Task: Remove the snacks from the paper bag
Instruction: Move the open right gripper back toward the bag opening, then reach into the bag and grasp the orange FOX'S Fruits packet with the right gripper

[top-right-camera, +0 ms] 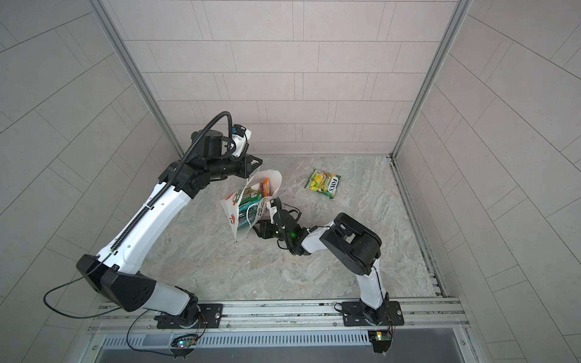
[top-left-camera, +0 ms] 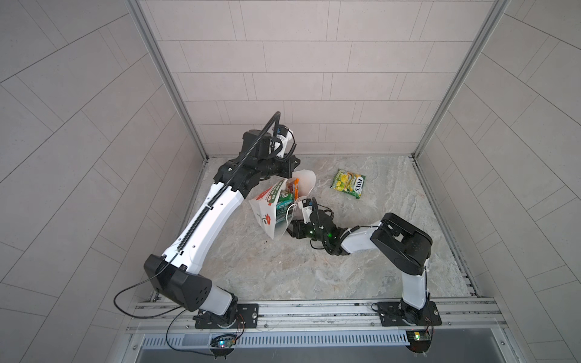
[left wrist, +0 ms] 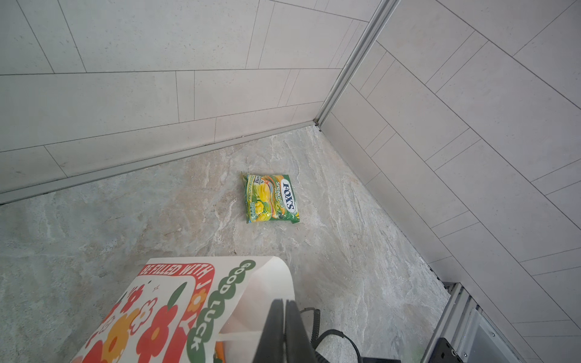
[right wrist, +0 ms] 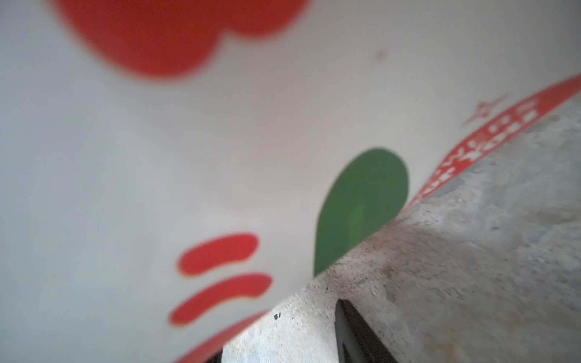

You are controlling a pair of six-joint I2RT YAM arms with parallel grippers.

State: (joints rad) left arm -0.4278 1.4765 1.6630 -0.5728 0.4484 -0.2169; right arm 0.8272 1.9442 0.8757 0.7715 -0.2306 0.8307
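**Cameras: two overhead, two on wrists.**
Both top views look down on the whole grey marbled tabletop; the right wrist view is very near the white flower-printed paper bag, blurred.

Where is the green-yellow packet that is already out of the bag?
In both top views the packet lies flat on the table at the back right, apart from the bag and towards the right back corner.

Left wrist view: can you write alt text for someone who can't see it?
In the foreground, the shut left end effector pinches the rim of the white paper bag, printed with red flowers and GOOD LUCK. Beyond it a green-yellow FOX'S packet lies flat on the marbled table, near the corner of two tiled walls.
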